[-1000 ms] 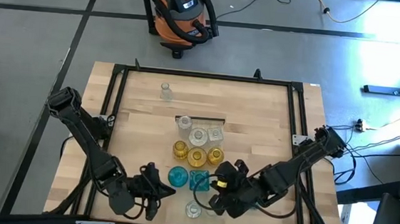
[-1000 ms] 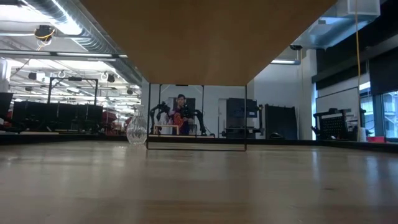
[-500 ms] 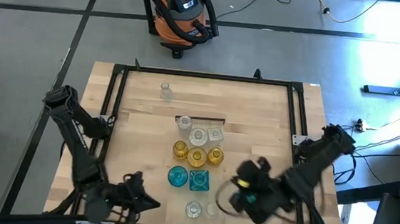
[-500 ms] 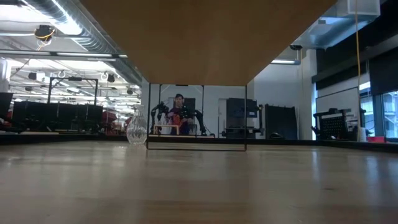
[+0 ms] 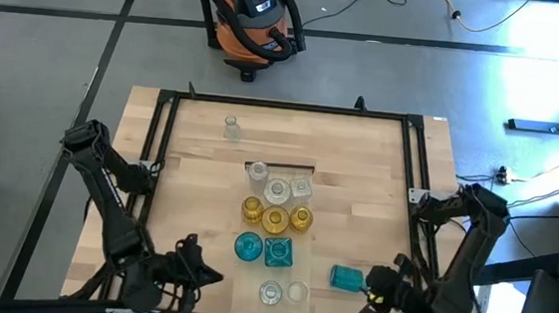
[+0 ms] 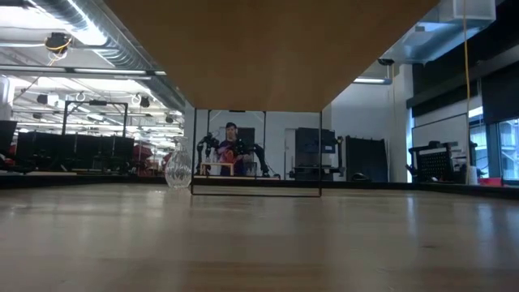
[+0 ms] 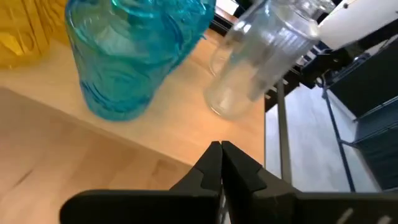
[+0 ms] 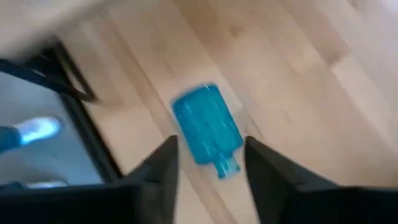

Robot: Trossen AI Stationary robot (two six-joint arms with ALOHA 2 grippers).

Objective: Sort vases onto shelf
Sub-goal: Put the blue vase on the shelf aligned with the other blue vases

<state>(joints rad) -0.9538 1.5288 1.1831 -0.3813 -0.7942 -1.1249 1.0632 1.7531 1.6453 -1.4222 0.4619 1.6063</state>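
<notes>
The shelf (image 5: 272,272) lies on the table's middle, and clear, amber and teal vases stand on it in rows. One teal vase (image 5: 347,277) lies on its side on the tabletop right of the shelf's near end. My right gripper (image 5: 373,284) hangs open just right of it; in the right wrist view its fingers (image 8: 211,180) stand either side of the vase's neck (image 8: 226,166) without touching it. My left gripper (image 5: 212,276) is shut, left of the shelf's near end, pointing at a round teal vase (image 7: 130,56) and a clear vase (image 7: 261,56).
One clear vase (image 5: 230,127) stands alone at the table's far left, also in the low view (image 6: 178,170). A black frame (image 5: 167,103) rings the tabletop. An orange vacuum cleaner (image 5: 253,19) stands on the floor beyond the far edge.
My right gripper has swung from the shelf's near end toward the table's right edge, sunk a little and opened. The teal vase now lies on its side on the tabletop right of the shelf. My left gripper has drawn back slightly toward the table's left edge, still shut.
</notes>
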